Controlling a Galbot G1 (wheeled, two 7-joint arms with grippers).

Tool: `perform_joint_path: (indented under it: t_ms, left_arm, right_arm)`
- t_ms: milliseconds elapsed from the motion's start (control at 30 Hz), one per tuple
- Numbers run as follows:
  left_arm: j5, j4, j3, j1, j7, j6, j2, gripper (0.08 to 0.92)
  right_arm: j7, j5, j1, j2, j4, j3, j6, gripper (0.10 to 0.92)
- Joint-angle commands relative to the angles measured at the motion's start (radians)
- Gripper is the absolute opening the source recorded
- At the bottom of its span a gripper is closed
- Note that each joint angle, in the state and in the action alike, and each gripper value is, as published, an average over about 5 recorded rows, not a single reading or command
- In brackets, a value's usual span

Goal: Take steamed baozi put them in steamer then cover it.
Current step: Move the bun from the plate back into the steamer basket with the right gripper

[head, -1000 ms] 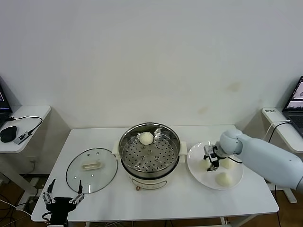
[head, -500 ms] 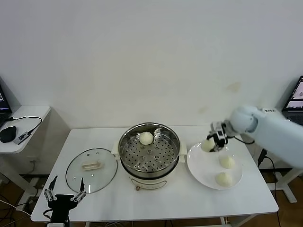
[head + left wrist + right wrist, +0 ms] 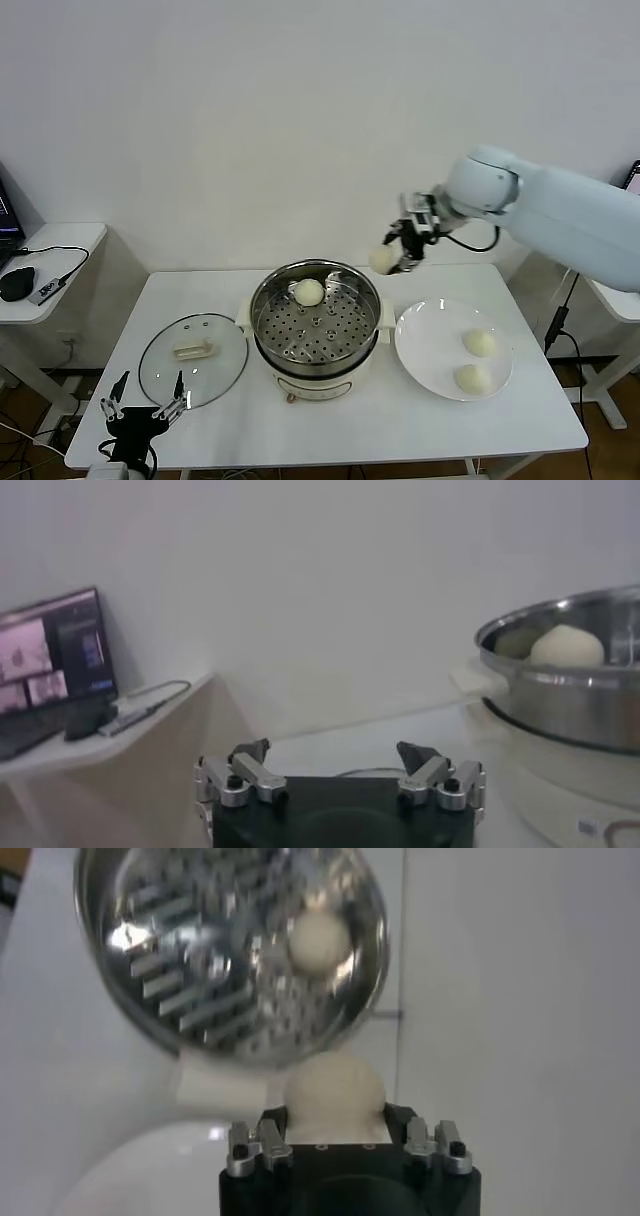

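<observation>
My right gripper [image 3: 395,255] is shut on a cream-white baozi [image 3: 382,260] and holds it in the air just past the steamer's far right rim; the right wrist view shows the bun [image 3: 333,1091] between the jaws. The shiny steel steamer [image 3: 316,318] stands mid-table with one baozi [image 3: 308,292] on its perforated tray, also seen in the right wrist view [image 3: 318,939]. Two more baozi [image 3: 480,343] [image 3: 470,378] lie on the white plate [image 3: 430,345]. The glass cover [image 3: 194,358] lies flat left of the steamer. My left gripper [image 3: 142,407] is open and empty at the table's front left.
A side table [image 3: 50,255] with a mouse and cable stands at the far left. A second side table [image 3: 620,300] stands at the far right. In the left wrist view a laptop [image 3: 55,665] sits on a shelf.
My right gripper took a baozi from the plate, rose, and moved left and back toward the steamer. The plate now holds two buns. The left arm barely moved.
</observation>
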Motion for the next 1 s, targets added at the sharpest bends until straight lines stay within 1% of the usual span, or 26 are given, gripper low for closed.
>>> perform_joint_path:
  t_ms: [33, 300, 533, 733, 1000]
  left_arm:
    - [-0.175, 0.017, -0.013, -0.009, 0.008, -0.003, 0.000, 0.823]
    - [-0.146, 0.022, -0.013, -0.001, 0.006, -0.018, -0.003, 0.823]
    - [-0.110, 0.017, -0.013, 0.001, 0.004, -0.030, -0.007, 0.823]
    - [-0.099, 0.017, -0.018, 0.005, 0.003, -0.033, -0.009, 0.823]
    - [-0.090, 0.021, -0.020, 0.000, 0.004, -0.033, -0.007, 0.823]
  right_arm:
    - [0.079, 0.127, -0.047, 0.240, -0.029, -0.030, -0.089, 0.617]
    - [0.136, 0.130, -0.146, 0.355, -0.094, -0.035, -0.130, 0.619]
    - [0.150, 0.087, -0.203, 0.433, -0.200, -0.032, -0.145, 0.619]
    - [0.138, 0.042, -0.222, 0.460, -0.265, -0.032, -0.149, 0.619]
    - [0.147, 0.029, -0.235, 0.457, -0.278, -0.033, -0.151, 0.619]
